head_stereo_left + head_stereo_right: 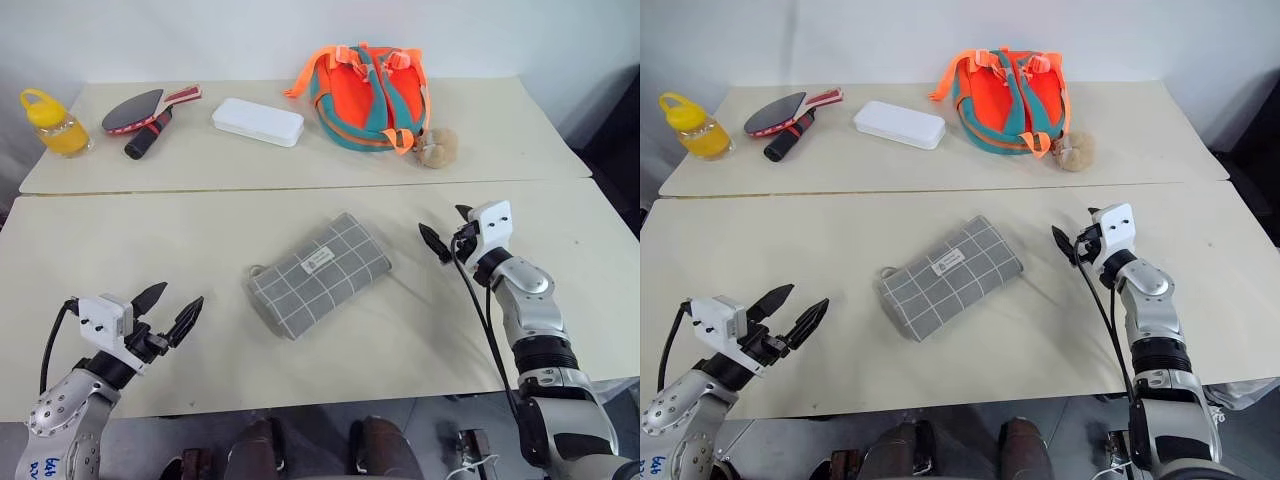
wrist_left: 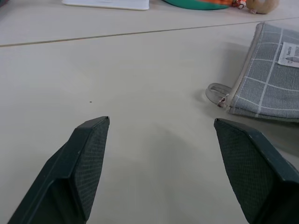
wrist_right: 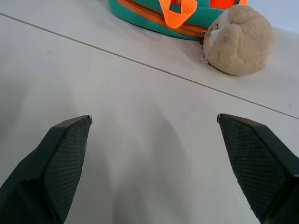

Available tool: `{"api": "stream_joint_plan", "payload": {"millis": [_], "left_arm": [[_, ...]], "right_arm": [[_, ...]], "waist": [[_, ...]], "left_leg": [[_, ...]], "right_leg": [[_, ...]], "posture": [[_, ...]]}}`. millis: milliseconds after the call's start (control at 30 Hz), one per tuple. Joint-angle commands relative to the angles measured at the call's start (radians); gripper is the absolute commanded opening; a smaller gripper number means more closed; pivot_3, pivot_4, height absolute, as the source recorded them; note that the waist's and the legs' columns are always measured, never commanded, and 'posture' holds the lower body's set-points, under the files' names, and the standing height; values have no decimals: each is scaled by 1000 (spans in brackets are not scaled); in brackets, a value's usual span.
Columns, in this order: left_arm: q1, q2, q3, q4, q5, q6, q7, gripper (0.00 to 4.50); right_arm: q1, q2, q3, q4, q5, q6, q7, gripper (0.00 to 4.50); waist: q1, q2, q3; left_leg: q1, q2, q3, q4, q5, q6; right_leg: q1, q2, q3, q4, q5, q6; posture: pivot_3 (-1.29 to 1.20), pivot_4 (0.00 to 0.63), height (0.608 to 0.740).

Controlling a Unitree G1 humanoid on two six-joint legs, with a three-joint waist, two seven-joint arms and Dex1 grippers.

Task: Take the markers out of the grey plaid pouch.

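The grey plaid pouch (image 1: 318, 273) lies flat in the middle of the near table, closed, with a small white label on top and a zip pull ring at its left end (image 2: 216, 94). The markers are hidden. My left gripper (image 1: 168, 309) hovers open over the table's front left, well left of the pouch, nothing between its fingers (image 2: 88, 158). My right gripper (image 1: 448, 229) stands open to the right of the pouch, apart from it, with bare table between its fingers (image 3: 65, 158).
On the far table sit a yellow bottle (image 1: 54, 123), table tennis paddles (image 1: 145, 112), a white hard case (image 1: 258, 121), an orange and teal backpack (image 1: 367, 97) and a small plush toy (image 1: 437, 148). A seam (image 1: 300, 187) divides the two tables.
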Motion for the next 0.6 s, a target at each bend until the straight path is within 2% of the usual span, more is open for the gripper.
{"api": "stream_joint_plan", "payload": {"millis": [33,300,433,600], "left_arm": [[17,7,5,-24,-1,-9,-13,3801],[46,3,6,-113,-89,76,-24,3801],[64,-13,1,-192,-171,172,23,3827],[87,-28,2,-258,-300,280,70,3827]], "right_arm": [[-1,-13,-21,-26,6,-25,0,4500],[-13,-1,-8,-61,31,-10,51,4500],[7,14,39,-175,29,-19,114,3257],[39,68,115,-374,64,25,187,1432]], "waist": [[0,0,0],[0,0,0],[-2,0,0],[0,0,0]], "left_leg": [[0,0,0,0,0,0],[0,0,0,0,0,0],[0,0,0,0,0,0],[0,1,-1,-1,0,0]], "right_leg": [[0,0,0,0,0,0],[0,0,0,0,0,0],[0,0,1,0,0,0],[0,0,1,0,0,0]], "posture": [[0,150,740],[0,150,740],[0,150,740],[0,150,740]]}}
